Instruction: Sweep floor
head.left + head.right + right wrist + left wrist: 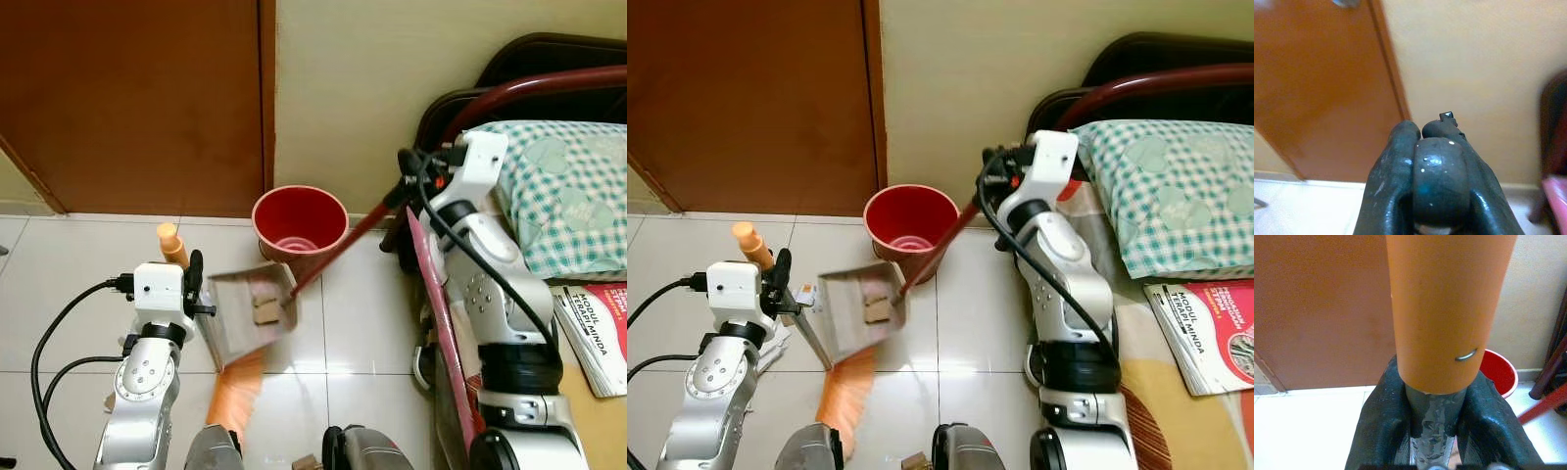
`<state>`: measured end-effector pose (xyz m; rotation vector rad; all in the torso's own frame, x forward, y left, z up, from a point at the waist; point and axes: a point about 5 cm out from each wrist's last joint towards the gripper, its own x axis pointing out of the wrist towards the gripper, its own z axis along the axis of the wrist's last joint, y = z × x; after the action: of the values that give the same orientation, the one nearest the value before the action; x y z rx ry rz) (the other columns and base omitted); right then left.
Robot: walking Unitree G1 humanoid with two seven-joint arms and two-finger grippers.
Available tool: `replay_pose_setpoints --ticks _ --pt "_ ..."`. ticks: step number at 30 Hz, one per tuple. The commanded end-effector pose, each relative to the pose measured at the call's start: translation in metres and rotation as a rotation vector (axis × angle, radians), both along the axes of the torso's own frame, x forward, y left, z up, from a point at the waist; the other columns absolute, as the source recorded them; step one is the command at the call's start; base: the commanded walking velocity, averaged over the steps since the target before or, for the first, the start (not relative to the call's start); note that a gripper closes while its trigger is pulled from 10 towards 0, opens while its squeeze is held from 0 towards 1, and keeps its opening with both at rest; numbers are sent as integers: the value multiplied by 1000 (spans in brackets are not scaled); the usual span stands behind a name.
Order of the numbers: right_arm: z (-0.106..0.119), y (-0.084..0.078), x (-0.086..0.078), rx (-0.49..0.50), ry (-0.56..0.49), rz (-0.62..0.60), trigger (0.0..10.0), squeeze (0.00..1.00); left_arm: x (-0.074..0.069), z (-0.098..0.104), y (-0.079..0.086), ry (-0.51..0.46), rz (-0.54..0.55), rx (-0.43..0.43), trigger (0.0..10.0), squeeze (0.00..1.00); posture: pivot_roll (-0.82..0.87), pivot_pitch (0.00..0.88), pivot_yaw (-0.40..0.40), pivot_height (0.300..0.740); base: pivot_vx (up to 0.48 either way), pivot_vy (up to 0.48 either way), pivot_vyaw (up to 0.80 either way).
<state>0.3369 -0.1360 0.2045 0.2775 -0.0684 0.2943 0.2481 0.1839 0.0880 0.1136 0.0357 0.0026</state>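
Book (pixel 596 333) on the bed — cover reads "MODUL" and, less surely, "TRAPIMINDA".

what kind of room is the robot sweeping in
Most likely a bedroom in a home: a checked pillow lies on a bed with a dark curved headboard, beside a brown wooden door and a white tiled floor.

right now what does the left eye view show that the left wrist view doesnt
Left eye view alone: the grey dustpan with scraps in it, the orange broom bristles, the right pincer shut on the red dustpan handle, the checked pillow.
Left wrist view alone: the left pincer shut on the broom's orange handle, seen close.
Both: the red bucket, the brown door, the white tiled floor.
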Motion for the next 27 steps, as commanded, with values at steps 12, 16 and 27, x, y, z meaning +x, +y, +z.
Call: replay_pose_setpoints --ticks 12,16,27 --pt "102 -1 24 88 -341 15 10000 0 -5 -25 -1 122 11 20 10000 0 10 113 -86 740 0 0 0" --pt "127 -1 25 43 -459 -4 10000 0 -4 -25 -2 117 8 17 10000 0 14 111 -86 740 0 0 0" --pt "142 22 26 -282 -716 -49 10000 0 0 -23 -8 108 -9 9 10000 0 21 105 -88 740 0 0 0"
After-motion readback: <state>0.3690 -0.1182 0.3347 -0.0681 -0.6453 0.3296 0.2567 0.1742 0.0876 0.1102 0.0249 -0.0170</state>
